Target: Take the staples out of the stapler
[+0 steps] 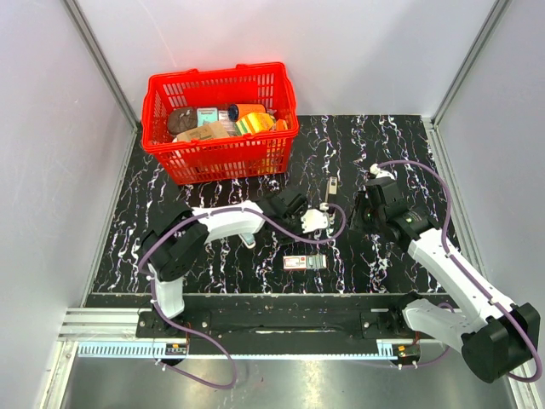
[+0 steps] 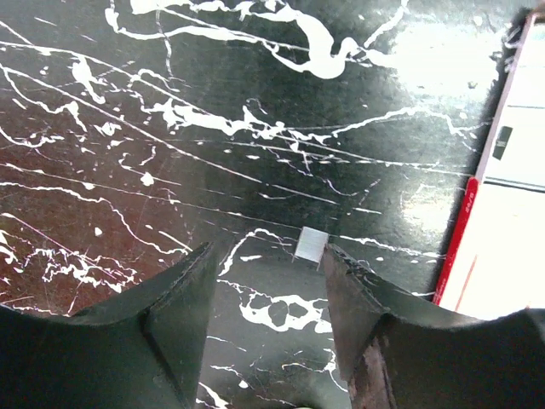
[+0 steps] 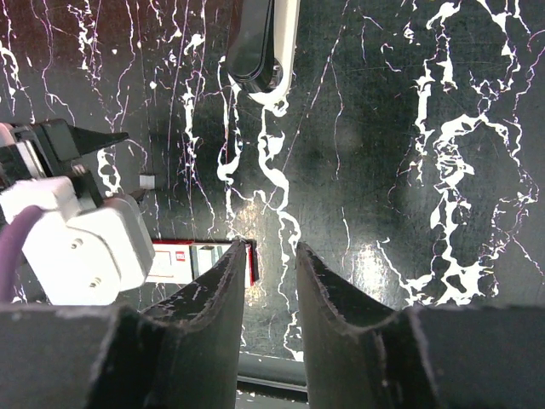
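The worktop (image 1: 400, 145) is seen as glossy black veined in white, glare being thrown off it. The stapler (image 3: 260, 38) is topped in smooth, shiny black plastic. The left claw (image 2: 268, 251) and the right claw (image 3: 271, 249) are moulded in matt black plastic, scuffed rough along the finger edges. Beyond the stapler, the basket (image 1: 220, 158) is formed of red plastic lattice.

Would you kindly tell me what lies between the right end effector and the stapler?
Only bare tabletop, as the right wrist view shows, separates the right end effector from the stapler.
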You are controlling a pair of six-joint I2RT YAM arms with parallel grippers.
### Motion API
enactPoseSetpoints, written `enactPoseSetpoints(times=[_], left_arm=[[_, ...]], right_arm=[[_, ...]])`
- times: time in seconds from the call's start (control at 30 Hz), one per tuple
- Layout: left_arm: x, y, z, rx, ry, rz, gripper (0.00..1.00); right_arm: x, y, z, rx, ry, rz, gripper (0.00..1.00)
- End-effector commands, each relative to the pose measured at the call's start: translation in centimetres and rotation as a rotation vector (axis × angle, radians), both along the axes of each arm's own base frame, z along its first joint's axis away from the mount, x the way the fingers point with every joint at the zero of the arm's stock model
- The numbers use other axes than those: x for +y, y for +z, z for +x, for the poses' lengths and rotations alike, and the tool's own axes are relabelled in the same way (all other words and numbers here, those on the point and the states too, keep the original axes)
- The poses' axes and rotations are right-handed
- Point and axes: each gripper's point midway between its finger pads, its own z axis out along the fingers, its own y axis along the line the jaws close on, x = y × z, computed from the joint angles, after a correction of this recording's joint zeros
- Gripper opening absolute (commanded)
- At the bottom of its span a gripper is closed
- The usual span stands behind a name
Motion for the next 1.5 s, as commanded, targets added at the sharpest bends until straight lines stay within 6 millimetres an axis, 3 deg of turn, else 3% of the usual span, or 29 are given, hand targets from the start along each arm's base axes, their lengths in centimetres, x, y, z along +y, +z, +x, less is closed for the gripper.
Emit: enactPoseSetpoints(times=[0.0, 0.13, 0.27, 0.5, 0.77, 1.13, 1.47], left_arm=[[-1.1, 2.5, 1.1, 0.038, 0.051, -0.086, 0.57], [-0.9, 4.5, 1.9, 0.066, 0.088, -0.143, 0.57], [-0.5, 5.0, 1.5, 0.062, 0.061, -0.146, 0.57], [-0.2, 3.0, -0.1, 0.117, -0.038, -0.105, 0.59], [-0.6, 2.1, -2.4, 0.129, -0.203, -0.083, 0.65], [-0.9, -0.2, -1.4, 0.08, -0.244, 0.014, 0.67], [-1.3, -0.9, -0.6, 0.076, -0.233, 0.031, 0.66]], right_arm=[[0.0, 0.6, 0.4, -0.029, 0.013, 0.01, 0.36], [0.1, 0.6, 0.4, -0.028, 0.014, 0.012, 0.36], [0.1, 0.7, 0.5, -0.031, 0.014, 0.016, 0.36], [0.2, 1.1, 0.5, -0.037, 0.01, 0.03, 0.36], [0.4, 1.6, 0.8, -0.042, 0.015, 0.038, 0.37], [0.5, 2.2, 1.1, -0.056, 0.015, 0.045, 0.36], [0.6, 2.3, 1.1, -0.053, 0.022, 0.05, 0.36]])
